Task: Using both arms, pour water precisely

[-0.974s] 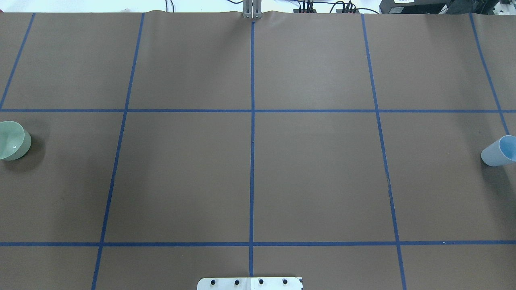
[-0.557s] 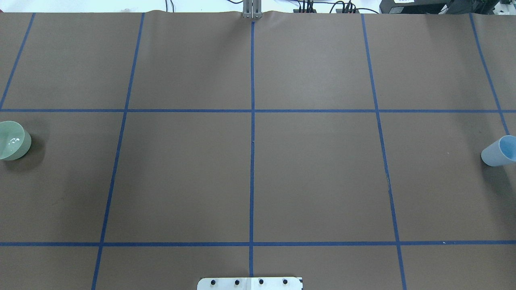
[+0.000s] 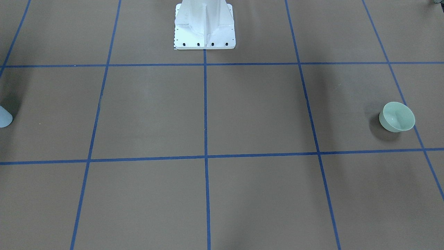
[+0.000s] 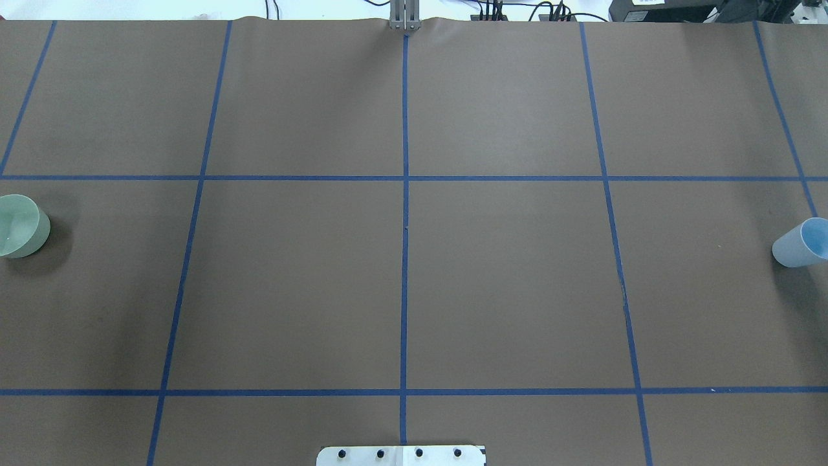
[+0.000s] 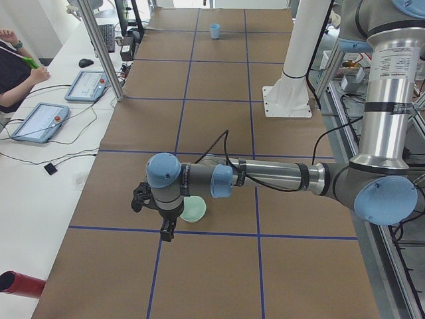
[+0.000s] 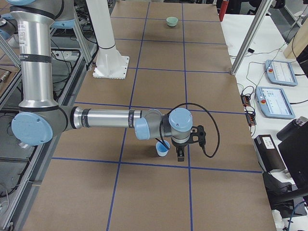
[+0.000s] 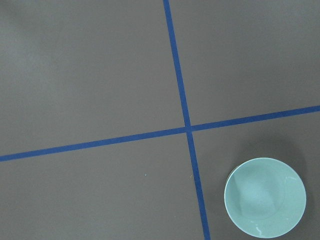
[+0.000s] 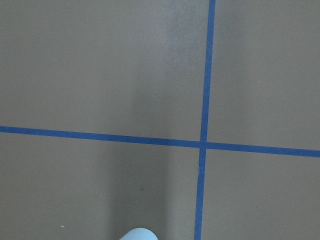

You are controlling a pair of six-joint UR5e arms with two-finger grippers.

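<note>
A pale green bowl (image 4: 19,226) stands at the table's left edge, also seen as the bowl (image 3: 397,117) from the front. In the left wrist view the bowl (image 7: 265,202) shows faint glints near its lower inner edge, perhaps water. The left arm reaches out in the exterior left view, its gripper (image 5: 165,231) pointing down just beside the bowl (image 5: 194,211); I cannot tell its state. A light blue cup (image 4: 802,243) stands at the right edge. The right gripper (image 6: 180,155) hangs beside the cup (image 6: 162,150); its state cannot be told either.
The white pedestal (image 3: 204,27) stands at the robot's side of the brown, blue-taped table (image 4: 504,285). A side bench holds tablets (image 5: 40,121) and cables, and a person's arm (image 5: 13,73) rests there. A red cylinder (image 5: 20,284) lies near that bench's corner.
Bright glints inside the green bowl shifted and then faded. The bowl, the cup and the table look unmoved.
</note>
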